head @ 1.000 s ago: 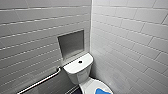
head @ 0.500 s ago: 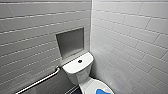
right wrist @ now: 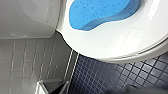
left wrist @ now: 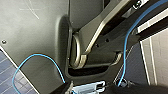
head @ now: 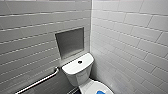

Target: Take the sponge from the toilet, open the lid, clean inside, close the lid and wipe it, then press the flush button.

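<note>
The white toilet (head: pixel 75 70) stands in the corner of two tiled walls. The small dark flush button (head: pixel 80 62) sits in the middle of the tank top. The lid (head: pixel 91 88) is down, and the bright blue sponge (head: pixel 101 92) lies flat on it at the lower edge of the head view. In the right wrist view the sponge (right wrist: pixel 100 12) shows large and close on the glossy white lid (right wrist: pixel 120 42), with nothing touching it. Both grippers stand wide open and hold nothing.
A metal grab bar (head: pixel 40 81) runs along the left wall beside the toilet. A grey recessed niche (head: pixel 70 45) sits above the tank. Dark blue small-tiled floor (right wrist: pixel 112 77) lies below the lid. A blue cable (left wrist: pixel 130 45) crosses the robot's own dark parts.
The head view has shifted slightly, so the camera moved a little. The sponge and the lid lie as before.
</note>
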